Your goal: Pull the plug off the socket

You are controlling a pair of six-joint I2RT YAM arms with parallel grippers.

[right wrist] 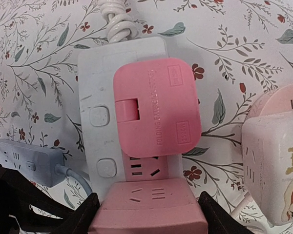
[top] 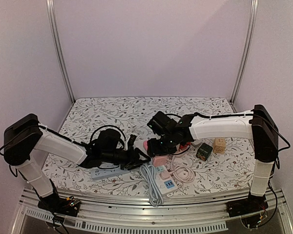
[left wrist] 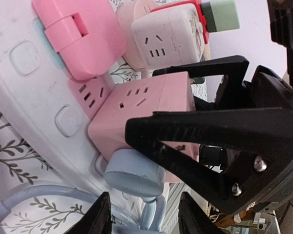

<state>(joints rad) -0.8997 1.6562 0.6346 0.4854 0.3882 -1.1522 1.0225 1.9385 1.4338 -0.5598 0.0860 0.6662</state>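
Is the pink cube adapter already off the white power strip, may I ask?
No, the pink cube adapter sits on the white power strip.

Pink cube plug (right wrist: 149, 207) seated in white power strip (right wrist: 95, 85).

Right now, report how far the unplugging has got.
Done: the right pincer is clamped on the pink cube-shaped plastic plug. In hand: the left pincer, open, straddles the cable of the pale blue rounded plug beside it. Left: the cube still sits in the long white plastic power strip; no pull yet.
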